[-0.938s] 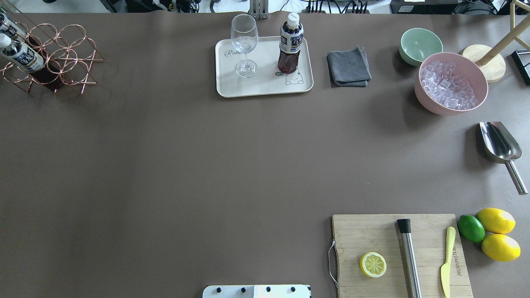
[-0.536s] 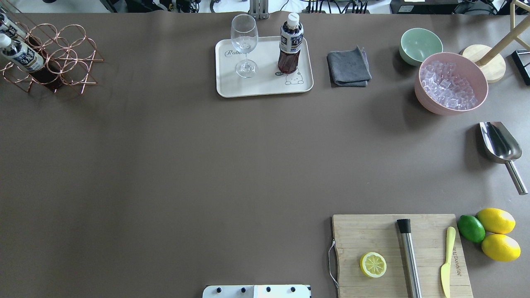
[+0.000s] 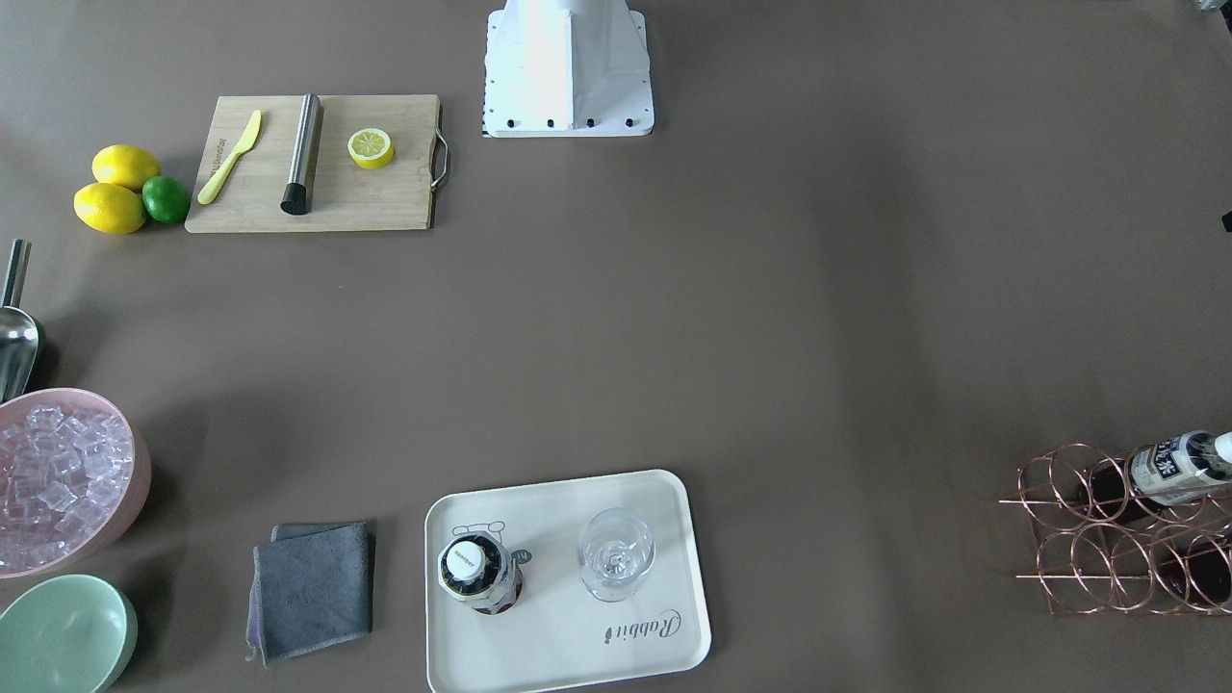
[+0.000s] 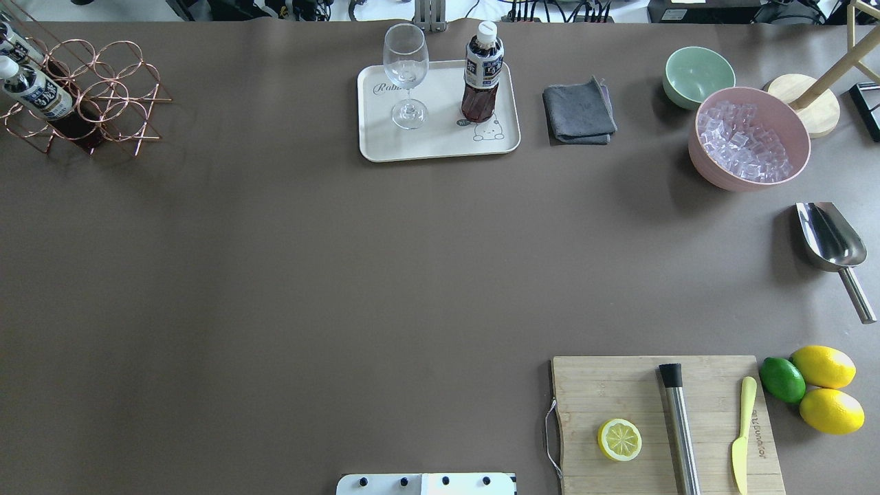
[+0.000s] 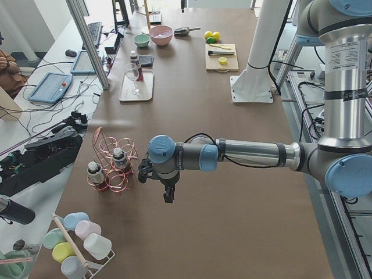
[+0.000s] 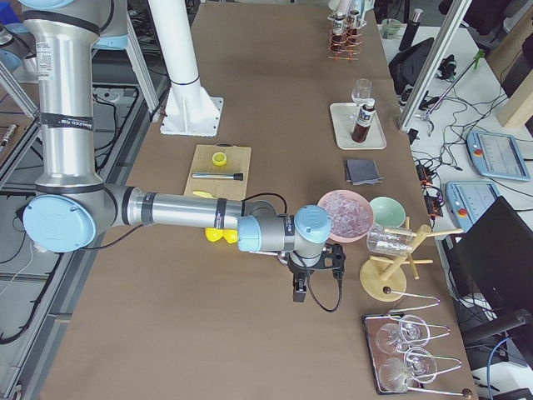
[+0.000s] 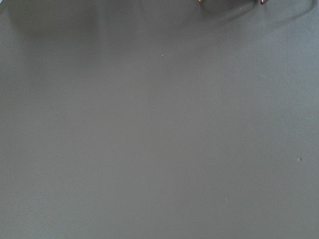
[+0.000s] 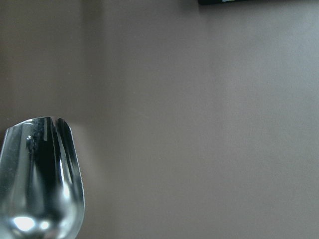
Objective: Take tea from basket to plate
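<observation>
We see a wide table (image 4: pixel 275 275) under a plain brown covering. Around it the room is a workshop: aluminium posts, cables, keyboards and tablets on side desks. The cream plate (image 4: pixel 440 141) lies at the table's far edge from the robot, about midway along it. The tea bottle (image 4: pixel 481 82) stands on the plate at its bear-drawing end. Its long axis is vertical, base flat on the plate and white cap pointing straight up, so in the front-facing view we look down onto the cap (image 3: pixel 466 557). A wine glass (image 4: pixel 407 75) stands upright on the same plate toward the "Rabbit" script end, beside the bottle but apart from it. The copper wire basket (image 4: pixel 117 89) sits well apart from the plate, toward the robot's left, with other bottles (image 4: pixel 34 93) standing upright in its rings. On the plate's other side come a folded grey cloth (image 4: pixel 579 110) just beside it, then a mint bowl (image 4: pixel 698 72), a pink bowl (image 4: pixel 708 168) of ice and a steel scoop (image 4: pixel 828 237). A wooden cutting board (image 4: pixel 605 385) lies well away from the plate, nearer the robot. The left hand (image 5: pixel 167 195) hangs fingers-down over the table, far from the plate beyond the basket. The right hand (image 6: pixel 300 292) hangs likewise, far off beyond the ice bowl. We cannot tell whether either hand is wide or narrow, and neither touches anything.
</observation>
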Motion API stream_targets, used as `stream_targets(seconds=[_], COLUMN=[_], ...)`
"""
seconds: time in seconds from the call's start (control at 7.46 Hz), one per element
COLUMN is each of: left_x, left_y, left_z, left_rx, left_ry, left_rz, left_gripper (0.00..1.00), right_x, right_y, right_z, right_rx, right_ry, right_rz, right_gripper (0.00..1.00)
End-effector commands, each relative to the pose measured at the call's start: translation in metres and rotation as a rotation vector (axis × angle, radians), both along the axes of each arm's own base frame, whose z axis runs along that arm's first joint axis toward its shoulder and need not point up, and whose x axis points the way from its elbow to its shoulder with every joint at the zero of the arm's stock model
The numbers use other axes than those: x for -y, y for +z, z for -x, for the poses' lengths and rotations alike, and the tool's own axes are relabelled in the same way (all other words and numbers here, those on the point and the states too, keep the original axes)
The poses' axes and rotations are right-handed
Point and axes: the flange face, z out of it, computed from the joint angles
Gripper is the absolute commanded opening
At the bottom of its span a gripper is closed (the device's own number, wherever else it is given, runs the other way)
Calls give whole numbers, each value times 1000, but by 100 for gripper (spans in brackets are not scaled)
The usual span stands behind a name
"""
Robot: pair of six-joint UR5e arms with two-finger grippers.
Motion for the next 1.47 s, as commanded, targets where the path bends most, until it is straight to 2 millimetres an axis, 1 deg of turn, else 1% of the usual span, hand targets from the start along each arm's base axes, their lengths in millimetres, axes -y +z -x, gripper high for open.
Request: stream_targets(seconds=[0.0,1.21,1.34], left_x=[0,-1,-7], left_y=[0,-1,3], left_z=[0,2,3], left_rx=[2,2,3], left_ry=[-2,-8,-8], left_rz=[3,9,16], left_gripper=[98,98,98], right_x=[0,1,0], right_y=[-1,-2,-1], right_z=[0,0,0], right_rx=[2,2,2], right_ry=[1,-2,-3], right_rz=[-3,-7,-6], right_gripper=[100,100,100])
